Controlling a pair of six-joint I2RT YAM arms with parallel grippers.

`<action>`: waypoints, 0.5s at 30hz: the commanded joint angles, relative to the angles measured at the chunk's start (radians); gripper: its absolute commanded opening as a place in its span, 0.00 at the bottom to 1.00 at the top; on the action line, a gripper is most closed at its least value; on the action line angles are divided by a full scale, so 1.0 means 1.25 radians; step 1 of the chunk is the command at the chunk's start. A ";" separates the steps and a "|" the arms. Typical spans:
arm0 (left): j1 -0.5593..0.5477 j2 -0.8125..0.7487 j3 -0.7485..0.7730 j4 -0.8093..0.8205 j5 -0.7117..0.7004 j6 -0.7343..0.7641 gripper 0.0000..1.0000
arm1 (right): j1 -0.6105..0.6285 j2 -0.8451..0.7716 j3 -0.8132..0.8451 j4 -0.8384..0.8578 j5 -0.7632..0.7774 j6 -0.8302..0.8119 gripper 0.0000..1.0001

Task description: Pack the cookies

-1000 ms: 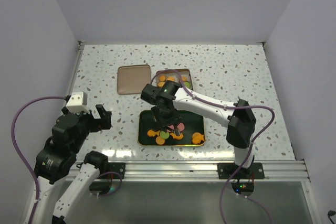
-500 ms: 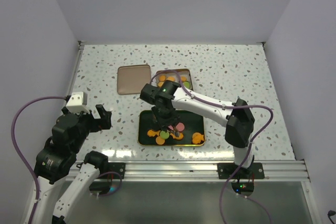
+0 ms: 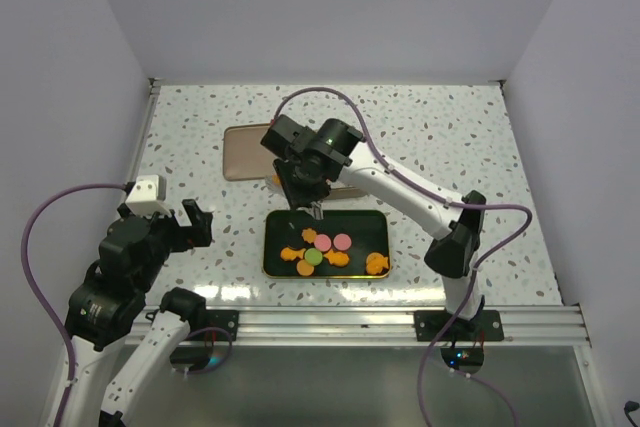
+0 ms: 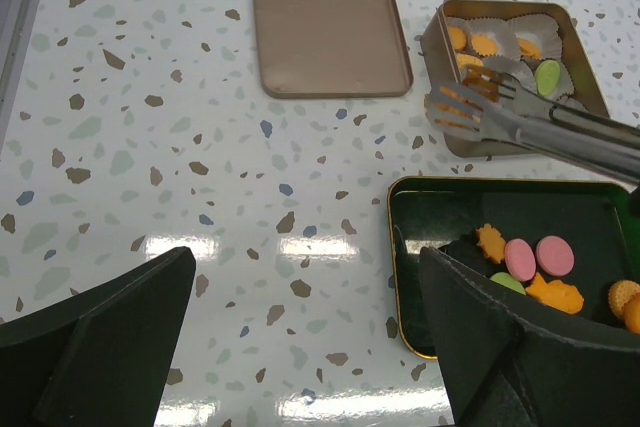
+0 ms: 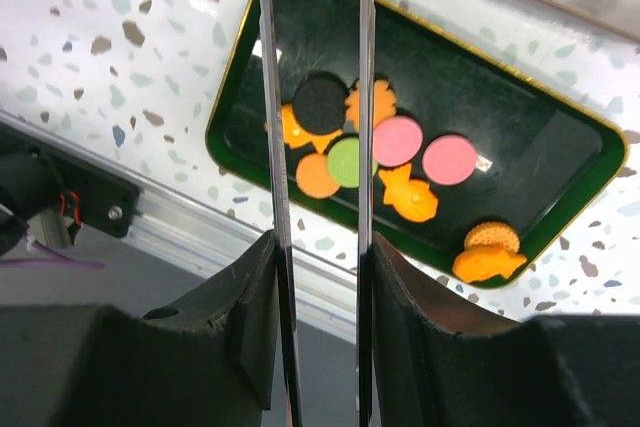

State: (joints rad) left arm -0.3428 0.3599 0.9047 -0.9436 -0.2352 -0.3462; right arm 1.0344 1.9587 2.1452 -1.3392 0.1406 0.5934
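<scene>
Several cookies (image 3: 322, 252), orange rounds, flower and fish shapes, two pink rounds and a green one, lie on a dark gold-rimmed tray (image 3: 372, 222). They also show in the right wrist view (image 5: 400, 147). My right gripper (image 3: 303, 185) is shut on metal tongs (image 4: 520, 127). The tong tips hang over the left side of an open tin (image 4: 500, 147), which holds orange cookies and a green one (image 4: 548, 75) in paper cups. Orange shows between the tips; I cannot tell if it is held. My left gripper (image 4: 305, 337) is open and empty, high over the table left of the tray.
The tin's flat lid (image 3: 245, 155) lies on the speckled table left of the tin, also seen in the left wrist view (image 4: 330, 32). A metal rail (image 3: 350, 322) runs along the near edge. White walls close in the back and both sides.
My right arm has risen off the tray and swung back toward the tin, carrying the tongs with it. The tray's cookies now lie uncovered. The left arm has not moved.
</scene>
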 commanded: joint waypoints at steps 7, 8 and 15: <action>-0.004 -0.002 -0.001 0.037 0.003 0.019 1.00 | -0.141 -0.040 0.006 -0.114 0.047 -0.054 0.34; -0.004 -0.002 -0.001 0.036 0.003 0.019 1.00 | -0.150 -0.043 -0.001 -0.113 0.051 -0.065 0.34; -0.004 0.004 -0.001 0.037 0.003 0.020 1.00 | -0.208 -0.064 -0.097 -0.085 0.050 -0.093 0.33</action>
State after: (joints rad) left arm -0.3428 0.3599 0.9047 -0.9432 -0.2352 -0.3462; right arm 0.7826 1.9518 2.0678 -1.3392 0.1917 0.5121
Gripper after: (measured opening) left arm 0.997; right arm 0.386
